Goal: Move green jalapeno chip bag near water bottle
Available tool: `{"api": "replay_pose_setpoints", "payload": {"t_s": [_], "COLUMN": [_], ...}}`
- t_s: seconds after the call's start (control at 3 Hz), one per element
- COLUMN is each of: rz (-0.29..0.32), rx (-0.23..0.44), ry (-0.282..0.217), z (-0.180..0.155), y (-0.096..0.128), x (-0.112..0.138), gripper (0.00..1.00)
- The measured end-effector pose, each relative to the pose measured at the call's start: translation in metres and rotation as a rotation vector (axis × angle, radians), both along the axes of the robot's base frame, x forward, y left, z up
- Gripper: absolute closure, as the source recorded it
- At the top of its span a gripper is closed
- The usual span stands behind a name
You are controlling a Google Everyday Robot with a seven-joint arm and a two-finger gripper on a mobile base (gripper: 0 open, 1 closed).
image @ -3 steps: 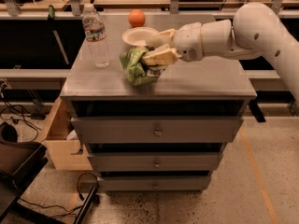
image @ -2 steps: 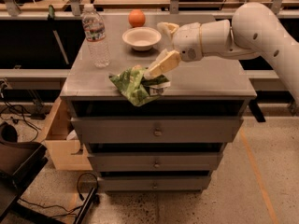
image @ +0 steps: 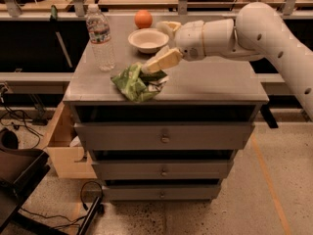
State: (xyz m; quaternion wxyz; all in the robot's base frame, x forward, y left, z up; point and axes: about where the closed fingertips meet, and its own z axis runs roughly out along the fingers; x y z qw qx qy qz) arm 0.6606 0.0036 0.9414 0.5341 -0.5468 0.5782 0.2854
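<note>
The jaws of the gripper (image: pixel 159 50) are seen spread apart, with nothing clamped between them. One tan finger is raised beside the white bowl (image: pixel 148 39), and the lower finger (image: pixel 164 60) is angled down so that its tip meets, or at least overlaps, the upper right edge of the green jalapeno chip bag (image: pixel 134 82). Whether that tip actually presses on the foil cannot be told. A second ago the bag was carried off the surface, bunched against the fingers. It has since been lowered and let go, and it is now seen lying crumpled on the cabinet top (image: pixel 215 82), close to the front edge. The release is therefore judged to have been made, or to be in its last instant. The water bottle (image: pixel 100 38) is left upright towards the back left of the top, with the bag near it, in front and to its right. A clear gap is kept between the two. The placement is judged to satisfy the task, provided the bag is not dragged when the arm (image: pixel 254 33) is drawn away. Behind the bowl an orange (image: pixel 143 18) is set. Below the top, on the left, a wooden drawer (image: pixel 61 146) is seen standing open.
</note>
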Motion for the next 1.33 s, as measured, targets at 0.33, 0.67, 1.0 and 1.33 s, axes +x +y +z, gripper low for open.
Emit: {"api": "replay_pose_setpoints", "payload": {"t_s": [0.33,0.67,1.0,1.33], "rz": [-0.045,-0.045,-0.041,-0.038], "rx": [0.053,0.055,0.056,0.056], "ry": [-0.047,-0.047,-0.047,-0.046], "z": [0.0040,0.0045,0.0041,0.0038], "y": [0.0093,0.0106,0.0137,0.0158], "x": [0.0359,0.0365,0.0363,0.0359], "gripper": [0.30,0.30,0.07,0.00]}}
